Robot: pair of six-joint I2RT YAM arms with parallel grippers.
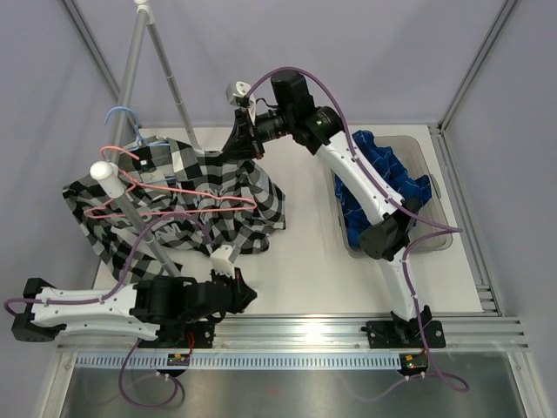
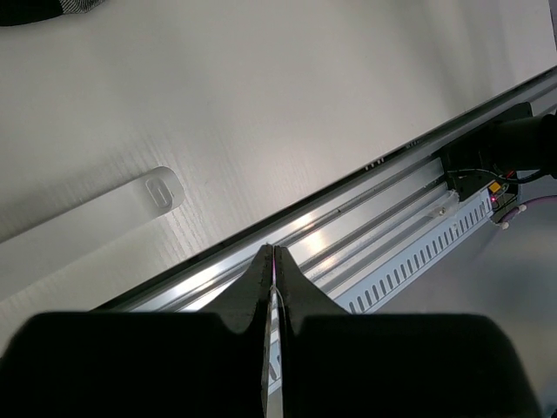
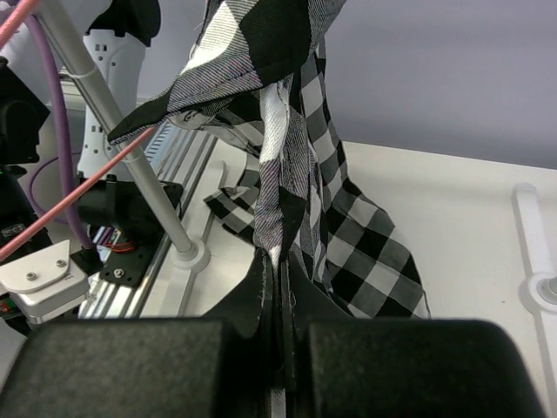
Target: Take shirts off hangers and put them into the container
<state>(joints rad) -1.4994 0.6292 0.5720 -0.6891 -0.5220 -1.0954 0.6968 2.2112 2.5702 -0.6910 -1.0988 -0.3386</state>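
Right claw [image 3: 278, 266]: clenched on a narrow fold of the checked shirt [image 3: 291, 174]. The two black fingers are pressed together with the cloth between them.
Checked shirt: it rises straight up from the right claw as a twisted strip. More of it falls behind and to the right of the claw, down to the bench [image 3: 461, 226]. In the top view most of it lies spread over the rack, on the far side of the left claw.
Pink hanger [image 3: 87, 187]: its thin wire goes slanting to the left of the right claw, apart from the fingers. In the top view it lies across the checked shirt.
Light blue hanger [image 1: 122, 115]: its hook and parts of its bars show, at the far left end of the shirt, well apart from both claws.
Rack pole [image 3: 113, 122]: white and leaning, left of the right claw, with its foot on the bench.
Left claw [image 2: 273, 254]: clenched and grasping nothing, the tips meeting in a thin line. It hangs low over the near edge of the bench.
Metal rail [image 2: 374, 226]: it runs just below and to the right of the left claw.
Blue shirt [image 1: 383, 170]: it lies crumpled inside the container [image 1: 409, 144], well apart from the right claw, under the right arm.
Container: it stands on the bench at the right side, far from both claws.
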